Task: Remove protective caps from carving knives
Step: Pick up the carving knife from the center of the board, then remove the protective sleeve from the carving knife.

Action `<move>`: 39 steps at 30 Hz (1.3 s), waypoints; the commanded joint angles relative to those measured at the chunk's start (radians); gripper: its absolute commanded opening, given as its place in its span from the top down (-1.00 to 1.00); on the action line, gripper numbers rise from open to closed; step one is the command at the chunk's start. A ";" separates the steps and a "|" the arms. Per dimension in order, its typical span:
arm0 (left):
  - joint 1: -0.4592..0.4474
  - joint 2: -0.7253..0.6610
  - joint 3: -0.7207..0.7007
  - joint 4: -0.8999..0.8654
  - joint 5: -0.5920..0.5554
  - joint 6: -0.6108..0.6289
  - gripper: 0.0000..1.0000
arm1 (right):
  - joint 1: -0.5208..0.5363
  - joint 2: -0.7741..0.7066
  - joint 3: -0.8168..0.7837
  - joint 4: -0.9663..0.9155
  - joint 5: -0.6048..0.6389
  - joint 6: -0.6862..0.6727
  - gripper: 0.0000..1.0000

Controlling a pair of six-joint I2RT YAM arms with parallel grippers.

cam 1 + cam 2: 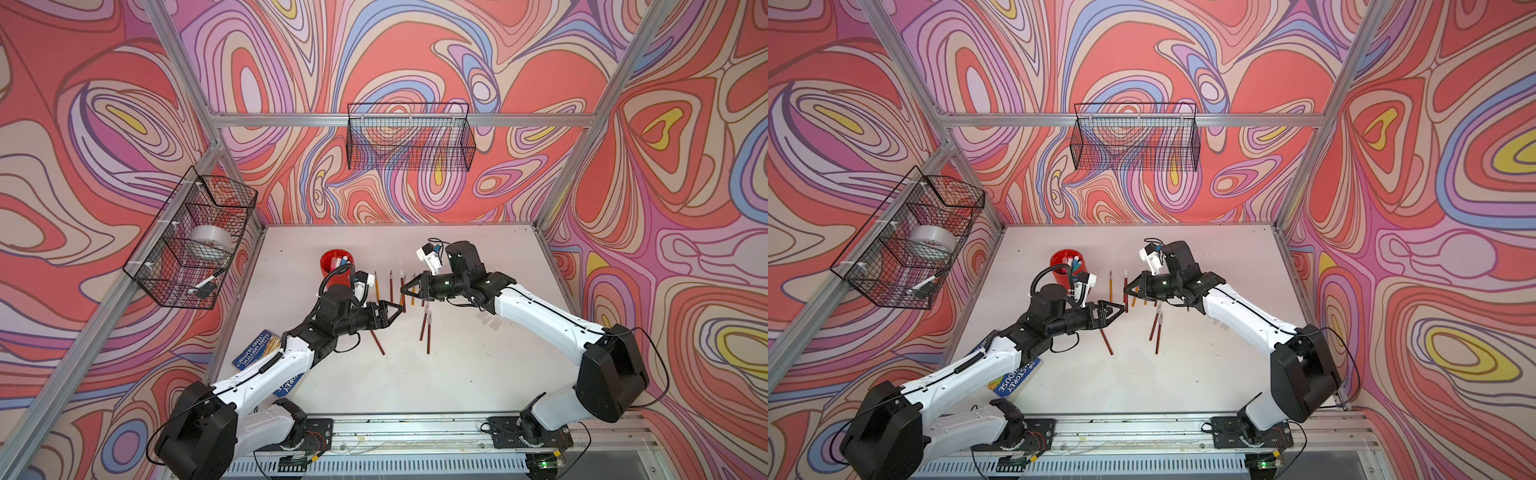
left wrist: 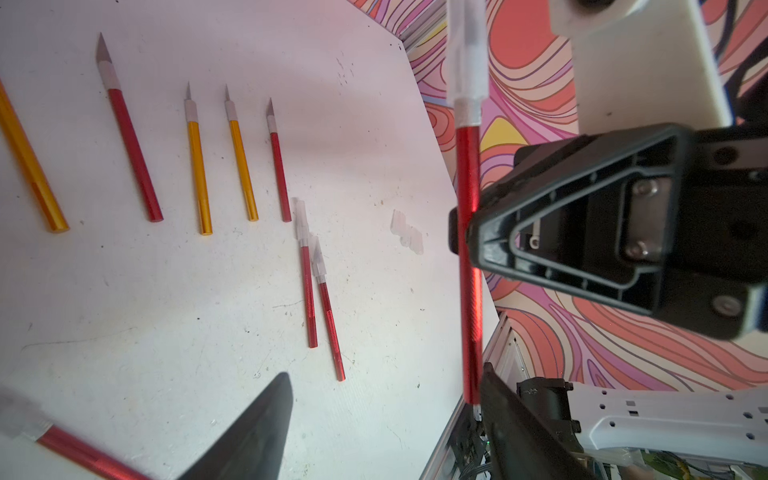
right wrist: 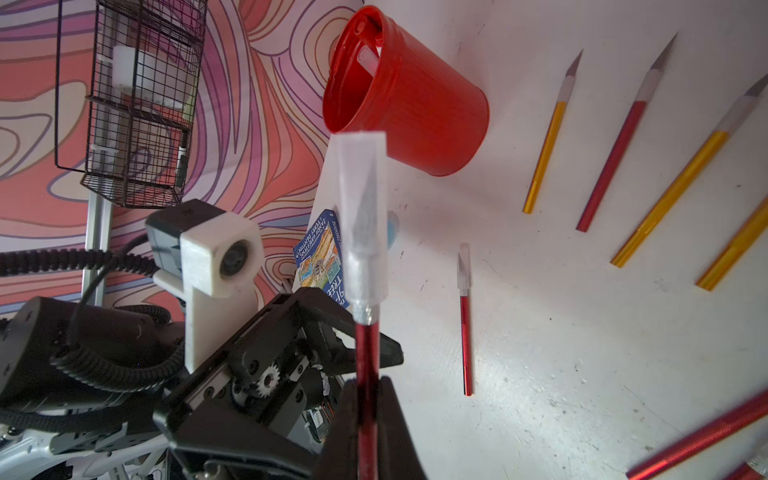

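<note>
Snugly, right jaws around knife (image 3: 366, 345)

You have a red cup (image 1: 325, 268) of markers (image 1: 344, 262) on the table (image 1: 457, 374), a blue book (image 1: 253, 349) near it, and a wall-hung wire basket (image 1: 145, 282) beside it holding, apparently, a tape roll (image 1: 210, 245).

Both arms wear white shells on their long links and black housings at the joints. A ribbed black cable (image 3: 62, 261) loops over the left arm (image 1: 266, 374), while thin black wires trail along the right arm (image 1: 540, 316). A white camera block (image 3: 220, 257) sits on each wrist. The right gripper (image 1: 403, 291) has black, ribbed triangular fingers (image 2: 602, 143) fastened with silver screws (image 2: 644, 189). Black base plates (image 1: 320, 432) carry the arms.
</note>
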 commanded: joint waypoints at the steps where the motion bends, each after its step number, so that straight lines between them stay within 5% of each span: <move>1: 0.005 0.028 0.012 0.053 0.034 -0.018 -0.40 | -0.003 0.021 -0.015 0.042 -0.042 0.015 1.00; 25: 0.001 0.029 0.024 0.093 0.052 -0.065 -0.21 | -0.003 0.020 -0.046 0.080 -0.036 0.009 1.00; 39: -0.009 0.123 0.086 0.116 0.062 -0.082 0.19 | 0.001 0.016 -0.085 0.128 -0.077 -0.013 1.00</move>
